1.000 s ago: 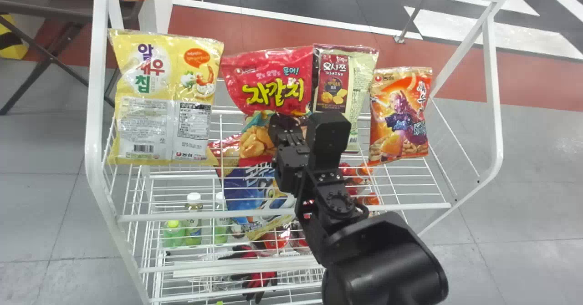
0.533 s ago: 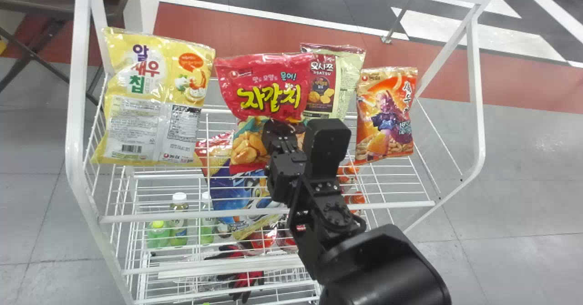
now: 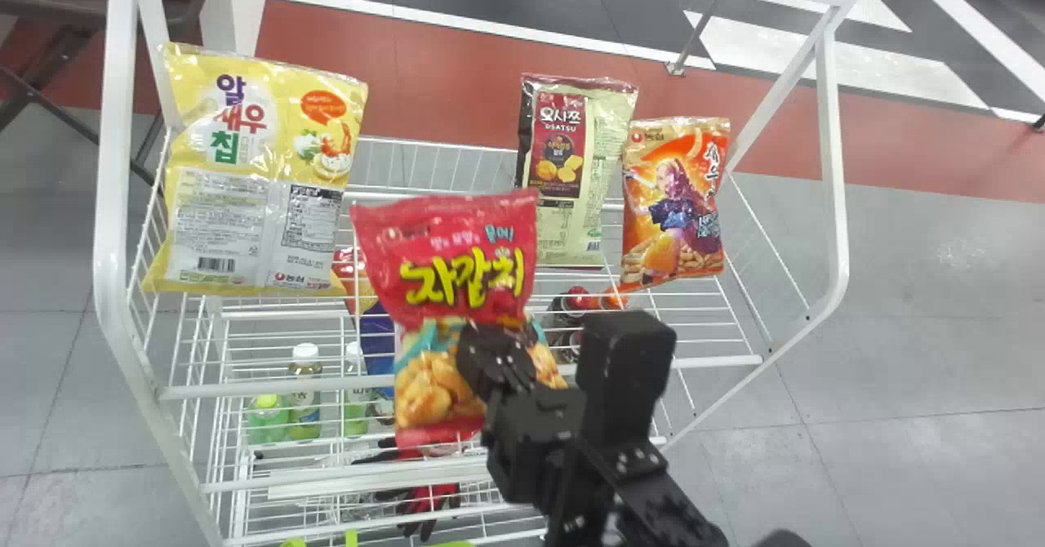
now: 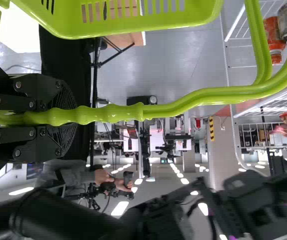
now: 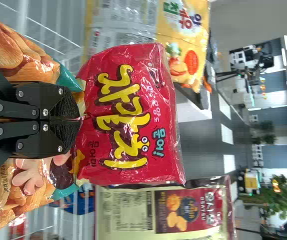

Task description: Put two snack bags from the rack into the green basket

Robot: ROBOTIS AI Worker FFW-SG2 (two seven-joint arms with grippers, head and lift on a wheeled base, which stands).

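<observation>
My right gripper (image 3: 490, 351) is pinched on the middle of the red snack bag (image 3: 469, 277), which hangs upright in front of the white rack. In the right wrist view the gripper (image 5: 78, 117) is shut on that red bag (image 5: 128, 115). In the left wrist view my left gripper (image 4: 58, 117) is closed around the handle of the green basket (image 4: 133, 20). A bit of the basket's green rim (image 3: 408, 544) shows at the head view's bottom edge. On the rack stand a yellow bag (image 3: 261, 171), an Osatsu bag (image 3: 571, 171) and an orange bag (image 3: 675, 204).
The white wire rack (image 3: 465, 384) has side rails left and right. Bottles (image 3: 304, 392) stand on its lower shelf, near red and black gloves (image 3: 429, 498). A dark blue bag (image 3: 375, 335) is partly behind the red one. A dark table (image 3: 65, 8) is at the far left.
The right gripper has pulled the red bag off its place beside the Osatsu bag, down and towards me. The head view has shifted, so the rack appears farther left.
</observation>
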